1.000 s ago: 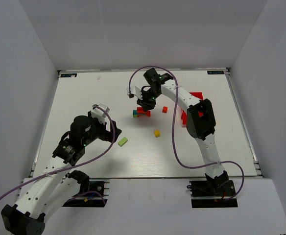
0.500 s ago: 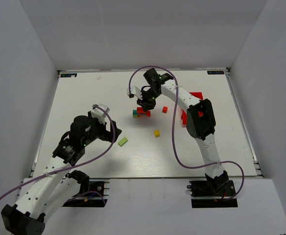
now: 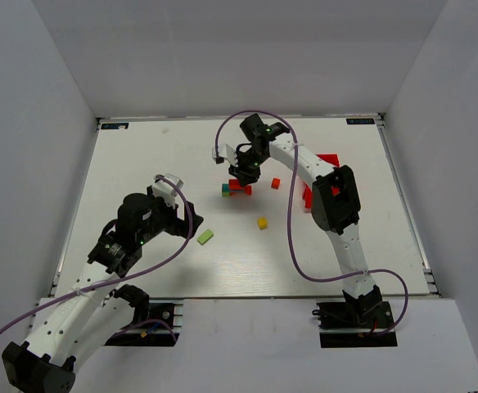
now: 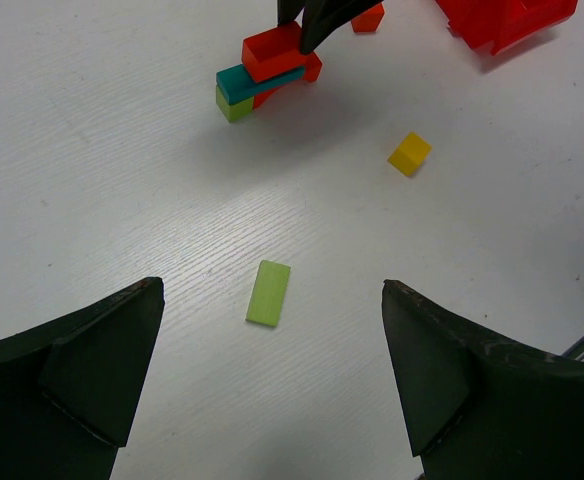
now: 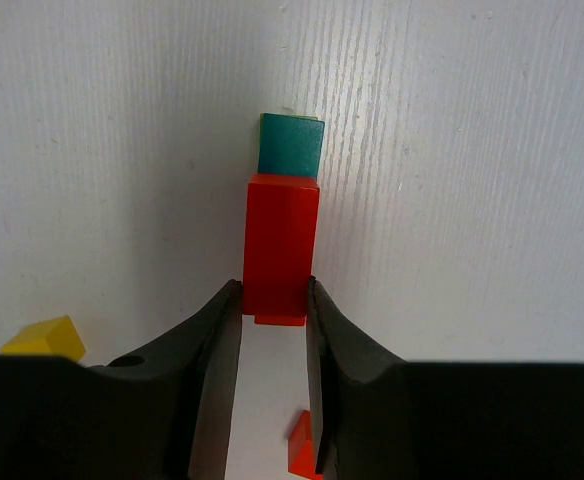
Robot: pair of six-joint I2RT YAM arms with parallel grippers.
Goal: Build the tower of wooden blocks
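white counter (image 3: 133, 155) boxed in by white walls. note the right jaws: you have them closed partway, gripping one end of a red bar (image 5: 281, 235) that lies on top of the wood block tower (image 3: 237, 187) at mid-counter. the left jaws stand fully apart and hold nothing, hanging above the near-left part of the counter. below the red bar, the tower shows one teal bar (image 4: 255, 80), one lime green cube (image 4: 234, 104) under the teal bar's left end, and at least one red block (image 4: 314, 68) low on its right side. there is one container: a red bin (image 3: 328, 160) to the right of the tower, partly behind the right arm (image 3: 304, 168); you cannot tell its contents. loose on the counter are one lime green bar (image 4: 268, 293), one yellow cube (image 4: 409, 153) and one orange cube (image 3: 276, 183), each apart from the tower.
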